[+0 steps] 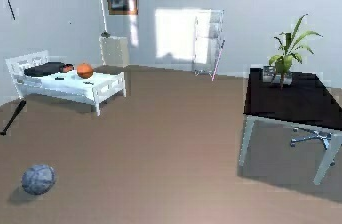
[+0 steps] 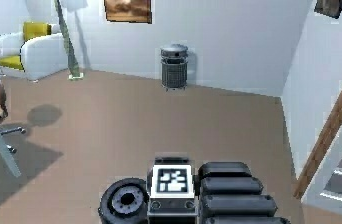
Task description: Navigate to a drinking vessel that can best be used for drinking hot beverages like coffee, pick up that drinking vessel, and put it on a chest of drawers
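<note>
A: What sort of room is it in the forward view?
B: A bedroom with a brown floor and pale walls. At upper left a white bed carries an orange basketball. At the right stands a black-topped desk on white legs, with a potted plant at its far end and an office chair's base beneath it.
A: Anything on the floor?
B: A blue-grey ball at lower left, well apart from the bed.
A: And the drinking vessel?
B: I cannot tell where it is. A small greyish thing just beside the plant's pot is too small to name.
A: The arm side view?
B: Brown floor again, with pale blue walls. At upper left is a white armchair with a yellow cushion, and a floor lamp's pole just beside it. A dark bin stands against the far wall at upper middle, and a framed picture hangs above and left of it.
A: The gripper?
B: The gripper sits at the bottom edge, left of a white marker square. I can't make out its far end, so I cannot tell whether it holds anything.
</note>
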